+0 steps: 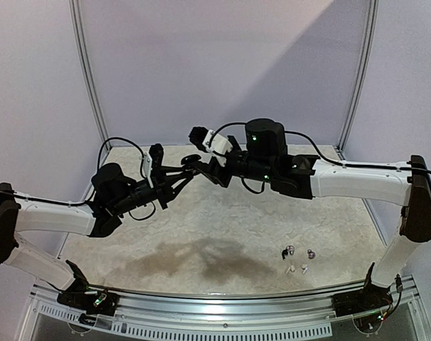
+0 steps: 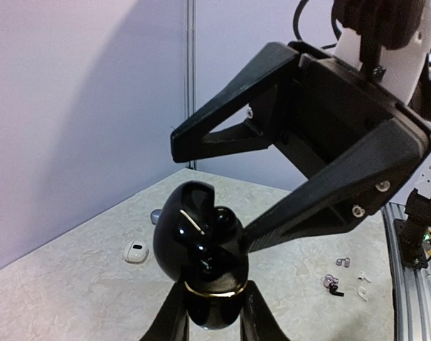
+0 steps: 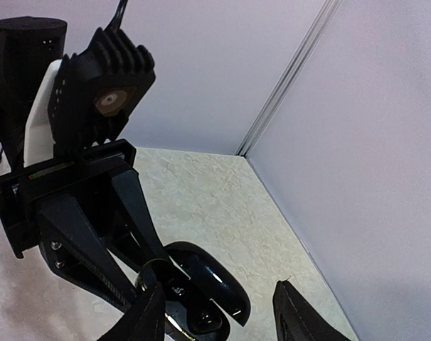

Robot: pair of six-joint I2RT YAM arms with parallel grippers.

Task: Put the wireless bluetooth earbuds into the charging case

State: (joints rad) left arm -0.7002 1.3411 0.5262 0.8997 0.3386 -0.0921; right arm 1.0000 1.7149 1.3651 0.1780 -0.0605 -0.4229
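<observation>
As the claws crowd together mid-air, hidden: in the top view the charging case (image 2: pixel 201 249) is mostly lost among black fingers and cable.
Cut off: the left wrist view crops the left claw (image 2: pixel 214 284) at the bottom edge. The right wrist view shows only the tips of the right claw's own fingers (image 3: pixel 150 312).
Hard to make out: there is a dark rounded lump inside the open case. Can't tell if it's an earbud. Black on black, with glare.
Case look: glossy black, rounded, lid swung open, with a thin gold band near the base.
Case position: held up well above the worktop (image 1: pixel 222 227), toward the back and left of centre.
Left claw: pinching the case base from both sides, fingers tight on it.
Right claw (image 2: pixel 210 190): spread wide and holding nothing. One finger is above the case. The other runs in beside it at lid level; can't tell if it touches.
Earbuds (image 1: pixel 299 260): five tiny pieces lie loose on the worktop at front right, well apart from the case.
Earbud look: two are white (image 2: pixel 363 293) with stems. Two are darker (image 2: pixel 333 285) with a purplish tint. One is black. Too small for more detail.
Other: a small white oval item (image 2: pixel 136 251) sits on the worktop below the case, with a grey blob (image 2: pixel 156 215) just behind it. Neither can be identified.
</observation>
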